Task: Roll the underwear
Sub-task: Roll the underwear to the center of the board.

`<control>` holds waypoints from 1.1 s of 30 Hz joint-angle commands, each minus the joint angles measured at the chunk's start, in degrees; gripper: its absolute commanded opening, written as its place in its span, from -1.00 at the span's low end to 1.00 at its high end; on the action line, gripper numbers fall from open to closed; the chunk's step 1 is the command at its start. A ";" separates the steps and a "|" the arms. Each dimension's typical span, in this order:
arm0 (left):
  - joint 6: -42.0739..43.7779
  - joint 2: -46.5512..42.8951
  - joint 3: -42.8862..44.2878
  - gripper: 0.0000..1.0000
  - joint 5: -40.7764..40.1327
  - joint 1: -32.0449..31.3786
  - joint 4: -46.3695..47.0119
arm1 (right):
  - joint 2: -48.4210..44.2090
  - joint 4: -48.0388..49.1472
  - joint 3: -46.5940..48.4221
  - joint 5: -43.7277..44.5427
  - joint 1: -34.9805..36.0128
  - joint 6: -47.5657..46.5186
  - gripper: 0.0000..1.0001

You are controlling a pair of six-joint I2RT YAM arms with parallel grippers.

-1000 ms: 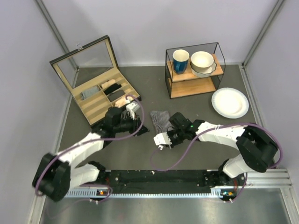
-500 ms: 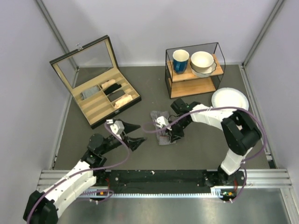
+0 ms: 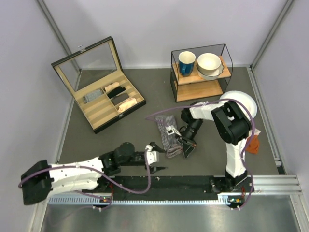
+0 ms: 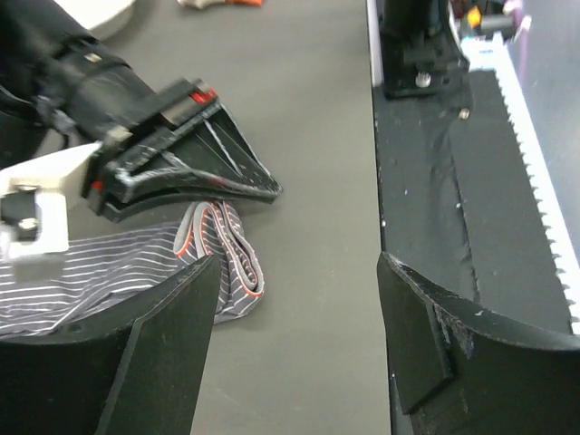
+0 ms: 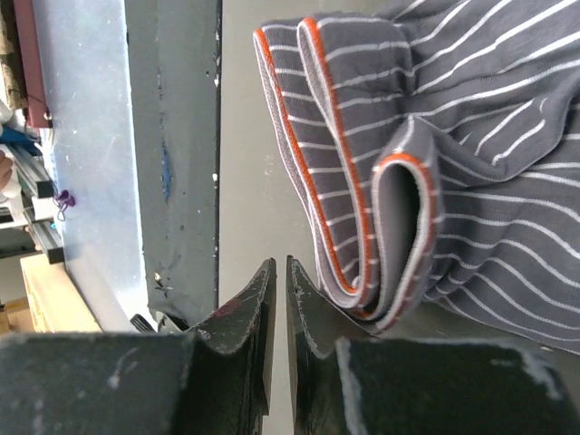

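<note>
The underwear [image 3: 166, 137] is grey cloth with fine white stripes and orange-trimmed edges. It lies loosely folded on the dark table between the two grippers. My right gripper [image 3: 187, 152] is shut and empty, its tips on the table just beside the folded near edge of the cloth [image 5: 435, 136]. In the right wrist view the shut tips [image 5: 280, 263] sit left of the orange-edged fold. My left gripper [image 3: 161, 158] is open and empty, well above the table a little short of the cloth. In the left wrist view [image 4: 299, 263] the underwear [image 4: 109, 272] lies ahead on the left, with the right gripper [image 4: 181, 168] just behind it.
An open wooden box [image 3: 104, 99] with fabric rolls stands at the back left. A wire shelf [image 3: 200, 72] holds a blue mug and bowls. A white plate [image 3: 239, 99] lies behind the right arm. An orange object [image 3: 252, 144] is at the right. The black base strip [image 3: 164, 182] runs along the near edge.
The left arm pulled back from the box to the near edge, its gripper now pointing right at the cloth. The right gripper swung round to the cloth's near end. The cloth lies stretched nearer.
</note>
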 commanded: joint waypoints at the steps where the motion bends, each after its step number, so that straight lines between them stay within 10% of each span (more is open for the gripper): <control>1: 8.22 6.95 5.30 0.50 -9.46 -4.53 -5.65 | -1.50 -1.93 2.52 -1.86 -0.30 0.09 -0.83; 12: 13.58 22.41 11.54 0.57 -20.09 -7.88 -7.06 | -2.91 2.38 1.91 -0.45 -0.22 3.87 -0.80; 15: 13.15 28.20 14.26 0.97 -22.21 -7.88 -6.62 | -3.09 2.56 1.73 -0.10 -0.22 4.05 -0.79; 20: 11.39 34.90 18.14 0.97 -28.28 -7.87 -6.44 | -3.35 2.91 1.47 0.08 -0.22 4.05 -0.79; 23: 10.25 36.31 19.19 0.72 -26.62 -7.61 -6.44 | -3.44 2.91 1.38 0.26 -0.22 4.05 -0.78; 28: 5.52 37.81 22.09 -0.34 -16.34 -4.46 -12.76 | -6.07 3.09 1.20 0.43 -0.39 3.78 -0.70; 33: -0.99 39.57 21.65 -0.66 0.68 3.78 -13.47 | -12.83 4.49 0.59 -0.09 -2.32 3.69 -0.54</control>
